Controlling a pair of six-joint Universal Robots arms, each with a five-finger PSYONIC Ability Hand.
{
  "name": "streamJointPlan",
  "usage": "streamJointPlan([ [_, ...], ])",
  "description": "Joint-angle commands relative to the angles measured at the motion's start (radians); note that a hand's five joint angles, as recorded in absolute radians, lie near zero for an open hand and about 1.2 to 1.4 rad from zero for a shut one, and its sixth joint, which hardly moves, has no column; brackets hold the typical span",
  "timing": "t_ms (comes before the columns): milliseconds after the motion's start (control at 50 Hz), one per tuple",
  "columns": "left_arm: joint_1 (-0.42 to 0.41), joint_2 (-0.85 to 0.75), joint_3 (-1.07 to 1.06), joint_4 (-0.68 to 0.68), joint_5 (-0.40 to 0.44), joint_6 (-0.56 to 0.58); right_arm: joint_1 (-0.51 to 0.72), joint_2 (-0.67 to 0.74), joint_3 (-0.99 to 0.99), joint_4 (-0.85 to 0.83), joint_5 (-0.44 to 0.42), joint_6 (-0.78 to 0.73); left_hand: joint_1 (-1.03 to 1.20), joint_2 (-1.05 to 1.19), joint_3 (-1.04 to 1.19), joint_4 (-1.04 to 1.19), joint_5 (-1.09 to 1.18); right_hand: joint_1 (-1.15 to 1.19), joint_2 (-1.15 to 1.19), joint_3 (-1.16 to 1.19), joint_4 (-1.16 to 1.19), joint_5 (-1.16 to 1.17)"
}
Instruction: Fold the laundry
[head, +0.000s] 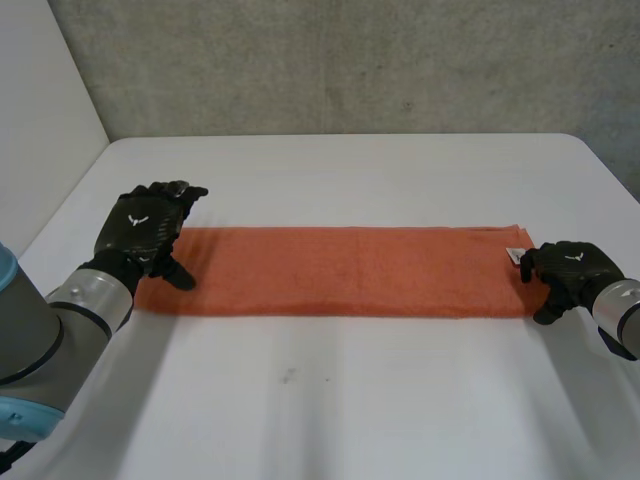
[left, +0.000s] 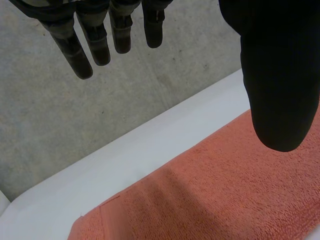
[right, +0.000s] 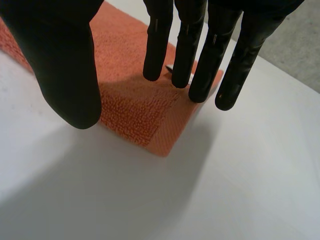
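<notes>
Left hand (head: 145, 228): fingers straight and spread, held over one end of the towel (head: 350, 270); you have open air between thumb and fingers.
Past left fingertips: bare table (head: 350, 170), then the concrete wall (head: 350, 60) closes off the far edge.
Outboard of left hand: a narrow bare strip, with the white side wall (head: 40, 100) standing beyond the table edge.
Right hand (head: 568, 272): fingers partly curled, thumb set apart, over the towel's other end.
Outboard of right hand: bare table to the edge.
Between your hands: the towel, flat and low.
Wrist side of both hands: broad bare table.
</notes>
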Motion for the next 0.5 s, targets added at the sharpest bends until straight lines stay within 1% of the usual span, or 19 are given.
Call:
streamJointPlan([
  [20,-0.002,0.000,0.001,-0.004,0.000,0.002,-0.006,0.026,-0.023,0.001,0.008,-0.005,-0.018,-0.026,-0.042,-0.030,-0.048,0.258,0.170,0.162,0.161,0.187],
  [120,0.001,-0.001,0.001,-0.004,0.000,0.003,-0.011,0.046,-0.031,0.001,0.011,-0.006,-0.018,-0.026,-0.042,-0.030,-0.048,0.281,0.194,0.185,0.184,0.210],
  [160,0.001,-0.001,0.001,-0.004,0.000,0.003,-0.012,0.056,-0.040,0.001,0.012,-0.006,-0.018,-0.026,-0.042,-0.030,-0.048,0.390,0.302,0.294,0.292,0.318],
  [180,0.001,-0.001,0.001,-0.004,0.000,0.003,-0.012,0.056,-0.040,0.001,0.012,-0.006,-0.018,-0.026,-0.042,-0.030,-0.048,0.390,0.302,0.294,0.293,0.319],
  [200,0.001,-0.001,0.001,-0.004,0.000,0.003,-0.012,0.059,-0.043,0.001,0.012,-0.006,-0.018,-0.026,-0.042,-0.030,-0.048,0.489,0.401,0.393,0.392,0.418],
  [220,0.001,-0.001,0.001,-0.005,0.000,0.003,-0.016,0.064,-0.049,-0.001,0.012,-0.006,-0.018,-0.026,-0.042,-0.030,-0.048,0.801,0.713,0.705,0.704,0.730],
  [240,0.001,-0.003,0.001,-0.005,0.000,0.003,-0.025,0.069,-0.057,-0.004,0.014,-0.006,-0.018,-0.026,-0.042,-0.030,-0.048,0.847,0.759,0.751,0.749,0.775],
  [360,0.001,-0.001,-0.001,-0.005,0.000,0.003,-0.049,0.093,-0.089,0.001,0.029,-0.008,-0.018,-0.026,-0.042,-0.030,-0.048,0.847,0.759,0.751,0.750,0.776],
  [500,0.001,-0.001,-0.004,-0.005,0.000,0.003,-0.085,0.096,-0.098,0.001,0.072,-0.008,-0.018,-0.026,-0.042,-0.030,-0.048,0.847,0.759,0.751,0.750,0.776],
])
